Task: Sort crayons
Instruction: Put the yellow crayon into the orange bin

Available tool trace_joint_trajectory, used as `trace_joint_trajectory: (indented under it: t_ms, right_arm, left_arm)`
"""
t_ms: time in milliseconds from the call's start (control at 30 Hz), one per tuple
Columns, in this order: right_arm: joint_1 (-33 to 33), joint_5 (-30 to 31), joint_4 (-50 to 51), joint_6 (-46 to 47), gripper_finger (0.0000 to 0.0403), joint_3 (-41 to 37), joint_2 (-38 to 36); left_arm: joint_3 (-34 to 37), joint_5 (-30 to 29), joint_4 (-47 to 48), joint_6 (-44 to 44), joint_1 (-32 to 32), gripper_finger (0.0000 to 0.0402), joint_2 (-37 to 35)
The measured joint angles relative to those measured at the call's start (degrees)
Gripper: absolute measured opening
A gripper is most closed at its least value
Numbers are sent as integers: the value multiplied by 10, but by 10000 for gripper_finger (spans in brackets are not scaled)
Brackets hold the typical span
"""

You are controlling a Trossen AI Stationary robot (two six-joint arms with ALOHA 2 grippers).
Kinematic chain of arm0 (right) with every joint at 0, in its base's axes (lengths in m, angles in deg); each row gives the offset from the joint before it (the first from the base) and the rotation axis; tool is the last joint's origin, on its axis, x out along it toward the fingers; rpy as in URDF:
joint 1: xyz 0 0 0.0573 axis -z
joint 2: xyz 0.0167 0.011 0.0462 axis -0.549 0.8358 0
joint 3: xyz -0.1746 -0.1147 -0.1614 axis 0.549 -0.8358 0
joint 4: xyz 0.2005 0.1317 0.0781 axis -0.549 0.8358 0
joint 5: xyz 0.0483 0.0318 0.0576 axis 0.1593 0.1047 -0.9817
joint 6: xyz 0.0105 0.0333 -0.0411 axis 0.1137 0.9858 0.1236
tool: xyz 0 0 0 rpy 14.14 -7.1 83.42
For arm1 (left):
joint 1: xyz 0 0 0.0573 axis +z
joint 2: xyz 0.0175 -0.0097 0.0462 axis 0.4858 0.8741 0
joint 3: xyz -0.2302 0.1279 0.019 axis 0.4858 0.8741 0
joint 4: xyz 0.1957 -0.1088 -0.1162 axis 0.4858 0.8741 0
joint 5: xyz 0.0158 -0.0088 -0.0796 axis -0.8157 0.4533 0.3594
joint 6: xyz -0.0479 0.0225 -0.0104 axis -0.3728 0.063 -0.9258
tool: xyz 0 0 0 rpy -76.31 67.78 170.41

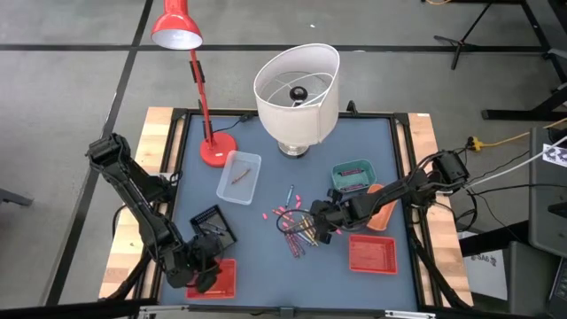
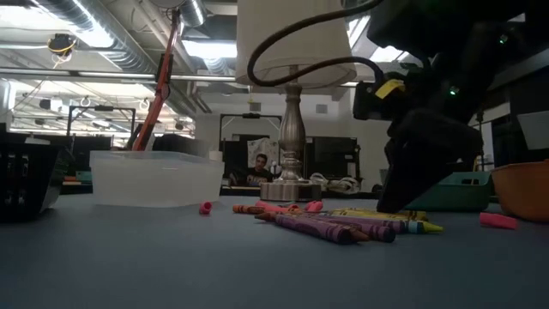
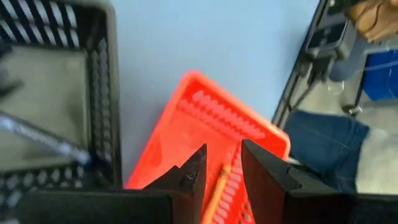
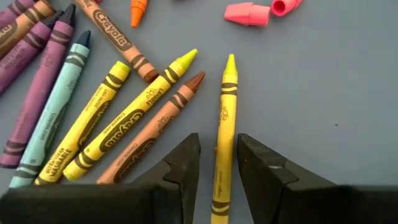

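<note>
While the crayons (image 1: 297,232) are lying in a loose heap on the table (image 1: 292,182) between the trays, the right gripper (image 4: 216,163) is sitting low over the heap's edge with its fingers apart, straddling a single yellow crayon (image 4: 223,127) that lies a little clear of its neighbours. Choosing that one looks deliberate: the gap beside it is giving the fingers room to close without catching the brown crayon (image 4: 155,127) just beside it. Nothing is being gripped there yet.

Across the table, the left gripper (image 3: 222,163) is hanging over the red tray (image 3: 205,118) at the near left corner, beside the black basket (image 3: 99,93). An orange crayon (image 3: 217,186) is showing between its fingers, pointing down into the tray; whether the fingers are pressing it or it is merely lying below them, I cannot tell. Its position suggests a drop-off into the colour-matched tray.
</note>
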Motion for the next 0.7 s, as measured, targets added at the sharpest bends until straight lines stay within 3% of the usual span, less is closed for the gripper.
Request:
trace_joint_trajectory:
  t_ms: [133, 267, 467, 700]
  right_arm:
    - [0, -2, 1, 0, 103, 0, 0]
    - [0, -3, 1, 0, 67, 0, 1]
    - [0, 1, 2, 0, 14, 0, 1]
    - [-1, 9, 2, 0, 17, 0, 1]
  left_arm:
    - [0, -60, -11, 61, 8, 85, 0]
    - [0, -115, -20, 142, 27, 85, 0]
    - [0, -147, -21, 274, 74, 86, 0]
    - [0, -173, -22, 438, 150, 86, 0]
